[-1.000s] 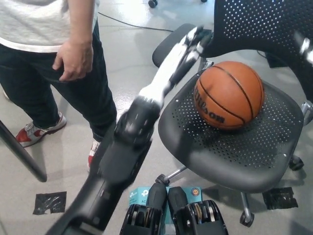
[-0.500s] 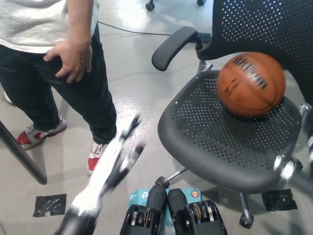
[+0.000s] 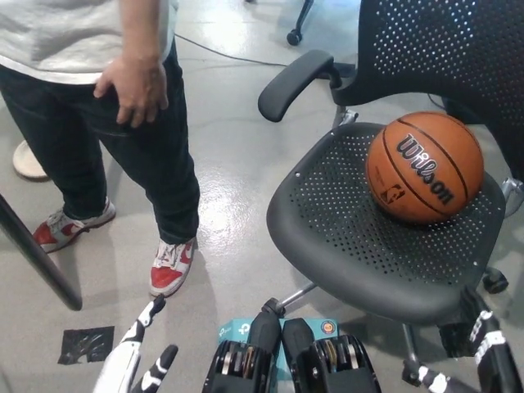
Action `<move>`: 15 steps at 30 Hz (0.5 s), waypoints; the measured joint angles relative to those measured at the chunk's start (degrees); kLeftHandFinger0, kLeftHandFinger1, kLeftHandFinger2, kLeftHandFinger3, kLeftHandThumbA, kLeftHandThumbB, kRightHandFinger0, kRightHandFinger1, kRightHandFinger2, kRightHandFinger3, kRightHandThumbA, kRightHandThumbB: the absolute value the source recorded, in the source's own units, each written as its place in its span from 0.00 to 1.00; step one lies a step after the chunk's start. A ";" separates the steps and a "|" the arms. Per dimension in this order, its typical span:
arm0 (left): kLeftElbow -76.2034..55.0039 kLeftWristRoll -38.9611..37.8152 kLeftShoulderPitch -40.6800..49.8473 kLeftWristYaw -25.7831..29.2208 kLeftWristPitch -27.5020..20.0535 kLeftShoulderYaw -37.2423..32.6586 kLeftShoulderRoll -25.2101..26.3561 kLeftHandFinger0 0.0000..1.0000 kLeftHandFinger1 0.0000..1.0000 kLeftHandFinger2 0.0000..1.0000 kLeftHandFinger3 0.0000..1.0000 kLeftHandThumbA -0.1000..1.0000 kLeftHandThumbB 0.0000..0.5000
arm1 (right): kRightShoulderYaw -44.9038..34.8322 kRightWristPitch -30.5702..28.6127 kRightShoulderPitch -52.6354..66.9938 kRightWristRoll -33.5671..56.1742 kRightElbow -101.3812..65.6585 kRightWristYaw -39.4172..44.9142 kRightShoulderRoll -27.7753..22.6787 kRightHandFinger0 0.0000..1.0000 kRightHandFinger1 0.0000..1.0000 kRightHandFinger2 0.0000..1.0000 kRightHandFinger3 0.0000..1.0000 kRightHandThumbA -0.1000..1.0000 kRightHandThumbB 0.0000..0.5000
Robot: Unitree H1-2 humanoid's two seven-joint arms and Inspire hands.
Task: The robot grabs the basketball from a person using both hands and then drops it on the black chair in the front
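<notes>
Basketball (image 3: 424,167) rests on the black chair (image 3: 344,237) seat against the backrest at frame right, so the drop looks done; the left hand (image 3: 135,360), lower left, hangs empty with fingers spread, while the right hand (image 3: 479,348), lower right, is unreadable

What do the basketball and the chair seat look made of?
Basketball: orange pebbled rubber or composite leather, matte, with black seams and lettering. Chair seat: black hard plastic by its look, perforated with rows of small holes and a slight sheen.
</notes>
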 measured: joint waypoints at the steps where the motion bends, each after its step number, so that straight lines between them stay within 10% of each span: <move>1: 1.54 0.27 -0.52 0.64 -0.58 -0.02 -0.01 1.00 1.00 1.00 1.00 1.00 0.33 | 0.00 -0.98 -0.17 -0.18 2.04 0.04 0.20 1.00 1.00 1.00 1.00 1.00 0.53; 15: 8.46 2.77 -4.64 5.84 -6.61 -0.62 0.85 1.00 1.00 1.00 1.00 1.00 0.40 | -0.95 -8.84 -2.31 -0.85 8.87 1.60 0.56 1.00 1.00 1.00 1.00 1.00 0.51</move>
